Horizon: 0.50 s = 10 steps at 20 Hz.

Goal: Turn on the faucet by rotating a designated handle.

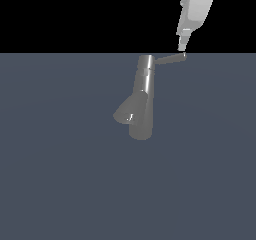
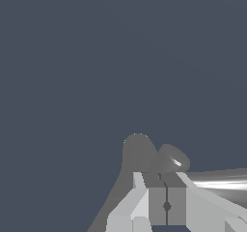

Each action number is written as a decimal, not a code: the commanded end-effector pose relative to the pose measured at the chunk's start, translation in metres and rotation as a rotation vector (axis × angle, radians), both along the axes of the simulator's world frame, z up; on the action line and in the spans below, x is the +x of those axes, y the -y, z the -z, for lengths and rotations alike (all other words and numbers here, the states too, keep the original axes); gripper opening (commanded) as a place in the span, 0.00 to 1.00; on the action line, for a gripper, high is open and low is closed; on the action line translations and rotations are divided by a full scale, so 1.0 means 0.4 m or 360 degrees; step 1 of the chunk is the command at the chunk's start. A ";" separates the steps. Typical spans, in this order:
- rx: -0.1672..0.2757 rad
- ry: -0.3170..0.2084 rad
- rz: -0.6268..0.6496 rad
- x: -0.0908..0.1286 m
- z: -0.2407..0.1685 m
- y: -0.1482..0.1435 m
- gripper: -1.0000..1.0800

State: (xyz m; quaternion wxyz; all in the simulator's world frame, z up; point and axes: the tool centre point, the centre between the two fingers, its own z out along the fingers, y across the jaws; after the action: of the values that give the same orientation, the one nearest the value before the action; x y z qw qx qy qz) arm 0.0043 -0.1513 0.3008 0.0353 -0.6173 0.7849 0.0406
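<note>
The end effector (image 1: 182, 49) hangs down from the upper part of the exterior view's right, its tip right at the far end of the handle (image 1: 170, 59). In the wrist view its fingers (image 2: 166, 204) look pressed together, only a thin dark seam between them — nothing is caught there, so it seems set to push rather than pinch.

The handle is a slim grey rod sticking sideways from the top cap of the faucet (image 1: 143, 96), toward the exterior view's right. The faucet itself stands on the flat blue-grey desk (image 1: 60, 184), a tall column with a fat cone of a spout (image 1: 127, 113) branching low toward the exterior view's left.

I'd judge it all rigid brushed metal: stiff, smooth, likely slick. The rod is thin, so a closed fingertip could slide off it. The far end is the place to bear on — most leverage there, and well clear of the spout.
</note>
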 end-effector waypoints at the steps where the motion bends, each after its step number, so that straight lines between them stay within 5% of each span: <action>1: 0.0005 -0.0007 -0.0001 0.009 0.012 0.002 0.00; 10: 0.0007 -0.0030 0.0000 0.059 0.057 0.018 0.00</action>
State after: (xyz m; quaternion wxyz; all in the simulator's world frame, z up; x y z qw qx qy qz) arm 0.0256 -0.1651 0.2926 0.0359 -0.6133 0.7881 0.0383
